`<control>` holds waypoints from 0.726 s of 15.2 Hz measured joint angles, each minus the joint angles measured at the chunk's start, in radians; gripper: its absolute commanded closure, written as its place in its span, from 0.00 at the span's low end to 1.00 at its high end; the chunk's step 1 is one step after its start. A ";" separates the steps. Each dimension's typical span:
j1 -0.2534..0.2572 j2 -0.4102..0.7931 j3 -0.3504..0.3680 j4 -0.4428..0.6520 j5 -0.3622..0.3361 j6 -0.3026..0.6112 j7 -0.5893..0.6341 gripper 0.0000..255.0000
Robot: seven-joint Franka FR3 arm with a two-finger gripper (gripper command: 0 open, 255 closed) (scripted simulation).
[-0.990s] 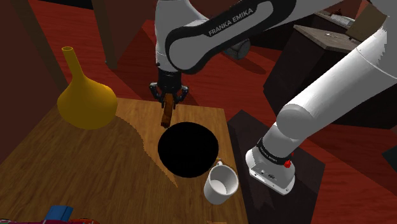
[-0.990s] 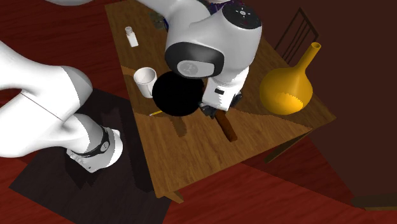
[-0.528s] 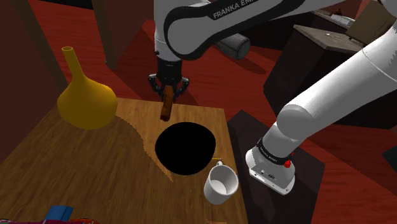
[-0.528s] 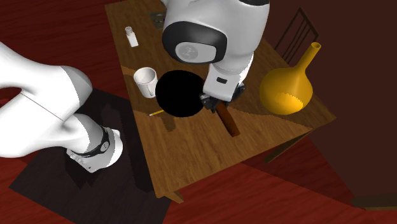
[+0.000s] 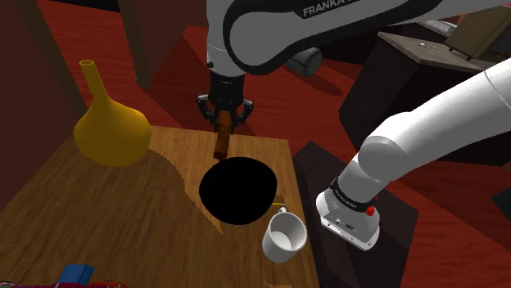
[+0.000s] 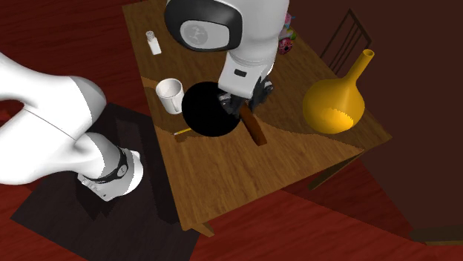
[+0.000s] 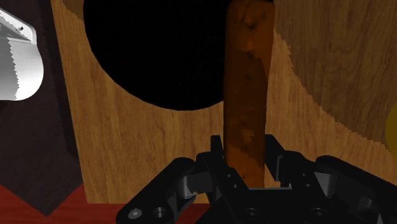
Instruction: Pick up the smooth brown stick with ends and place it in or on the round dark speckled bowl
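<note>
Our hand (image 5: 223,115) clamped on stick (image 5: 221,145), frame centre; stick hangs at upper rim of bowl (image 5: 239,193), not over middle; if we release here, it may tip onto surface (image 5: 98,213).

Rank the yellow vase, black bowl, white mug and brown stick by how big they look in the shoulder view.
1. yellow vase and black bowl: about alike, so not ranked against each other.
2. white mug.
3. brown stick, held in the gripper: smallest.

Yellow flask (image 5: 110,132) — white mug (image 5: 285,236)
</note>
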 measured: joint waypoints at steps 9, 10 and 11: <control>0.192 -0.278 0.032 -0.162 0.166 -0.097 0.094 1.00; 0.214 -0.305 0.038 -0.177 0.182 -0.107 0.109 1.00; 0.224 -0.315 0.042 -0.190 0.192 -0.104 0.113 1.00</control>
